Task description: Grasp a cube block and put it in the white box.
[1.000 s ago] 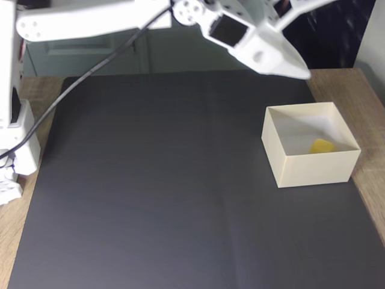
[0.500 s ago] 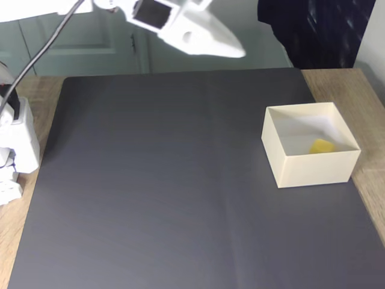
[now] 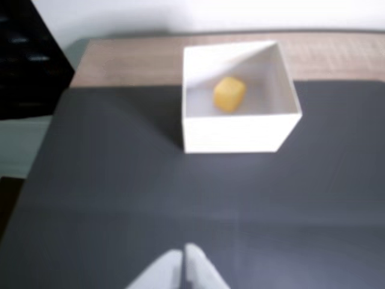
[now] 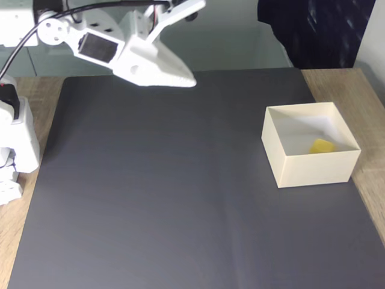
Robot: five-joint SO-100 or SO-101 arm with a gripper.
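Hovering closed and empty, the gripper (image 4: 187, 81) hangs well apart from the white box (image 4: 310, 169) holding the cube block (image 4: 322, 146).

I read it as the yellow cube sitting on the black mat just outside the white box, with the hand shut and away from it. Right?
Not quite: the yellow cube lies inside the white box, on its floor, as the wrist view shows. The hand is indeed shut and away from it.

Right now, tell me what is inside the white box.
The white box holds one yellow cube block on its floor. In the fixed view its near wall hides the cube's lower part.
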